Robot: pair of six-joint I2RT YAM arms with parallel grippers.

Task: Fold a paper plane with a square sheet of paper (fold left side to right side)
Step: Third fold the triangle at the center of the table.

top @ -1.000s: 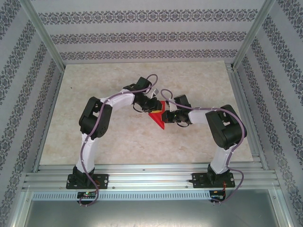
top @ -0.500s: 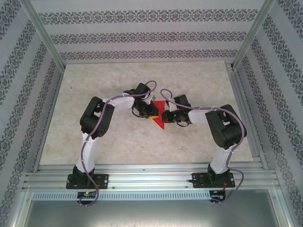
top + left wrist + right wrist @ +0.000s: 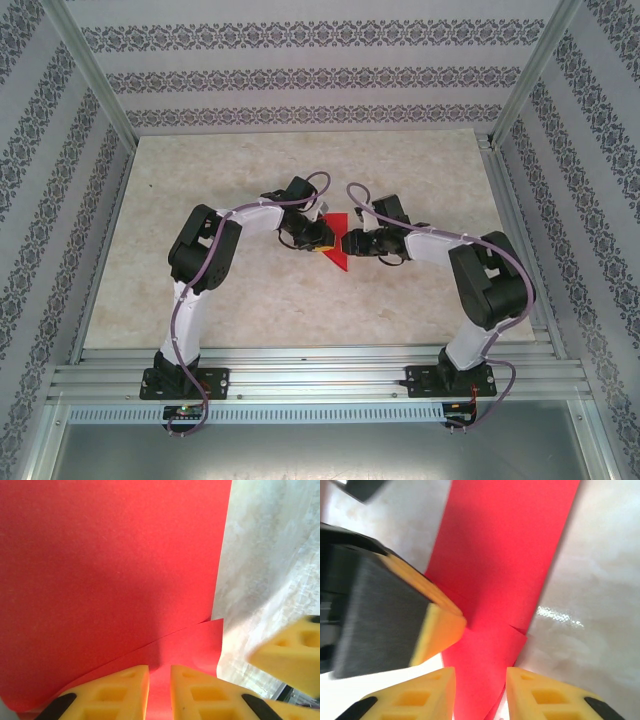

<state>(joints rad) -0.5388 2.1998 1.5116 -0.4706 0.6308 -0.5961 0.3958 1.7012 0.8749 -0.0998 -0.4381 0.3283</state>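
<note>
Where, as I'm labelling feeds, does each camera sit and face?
Top external: above, behind the bases, looking down on the table; both arms, left gripper and right gripper at the red paper.
Left wrist: on that wrist, facing down at paper; own fingers below.
Right wrist: likewise; own fingers below.
Shared: the paper; each wrist view catches the other's finger.

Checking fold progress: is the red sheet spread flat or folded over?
Folded. In the left wrist view a second layer's edge crosses the sheet of paper; from above it shows as a pointed wedge, not square.
</note>
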